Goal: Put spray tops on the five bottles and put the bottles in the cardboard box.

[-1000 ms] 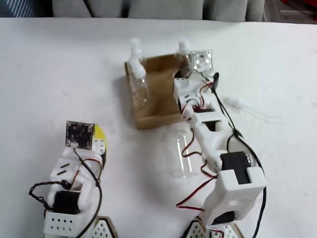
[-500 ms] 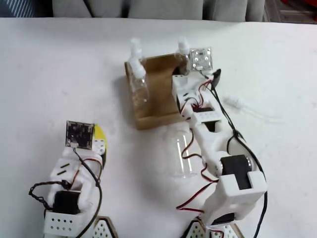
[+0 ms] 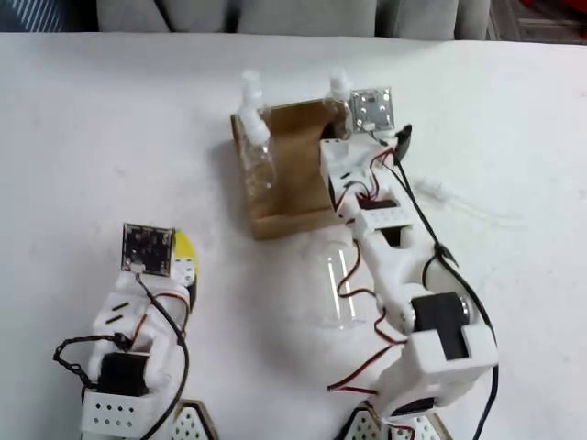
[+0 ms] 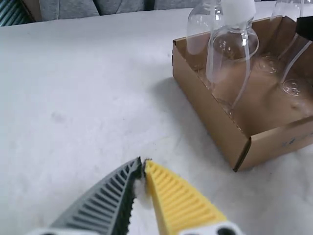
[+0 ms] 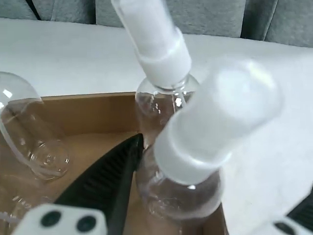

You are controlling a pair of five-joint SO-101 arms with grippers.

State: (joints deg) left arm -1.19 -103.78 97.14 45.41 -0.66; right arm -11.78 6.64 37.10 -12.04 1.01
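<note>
- Placement is noted first: a capped bottle [image 5: 178, 196], its white spray top [image 5: 220, 122] fitted, is seen upright in a corner of the cardboard box [image 3: 289, 218].
- It is flanked by the right gripper [image 5: 222, 169], whose jaws are spread. The black one lies just beside the bottle's wall, and whether it touches cannot be told.
- A second capped bottle [image 3: 258, 163] is stood at the box's opposite side.
- An uncapped bottle [image 3: 341, 291] is laid on its side on the bench [image 3: 138, 119], just beside the right arm. A loose spray top [image 3: 438, 191] with a thin tube is laid at the arm's other side.
- The left gripper [image 4: 143, 169] is held low over the bench, apart from the box, jaws pressed together on nothing.
- The bottles are judged light, empty, slick and easily dented or tipped. A gentle hold on the body below the shoulder is advised.
- The loose top is best taken by its stiff white head, since the tube would likely bend.
</note>
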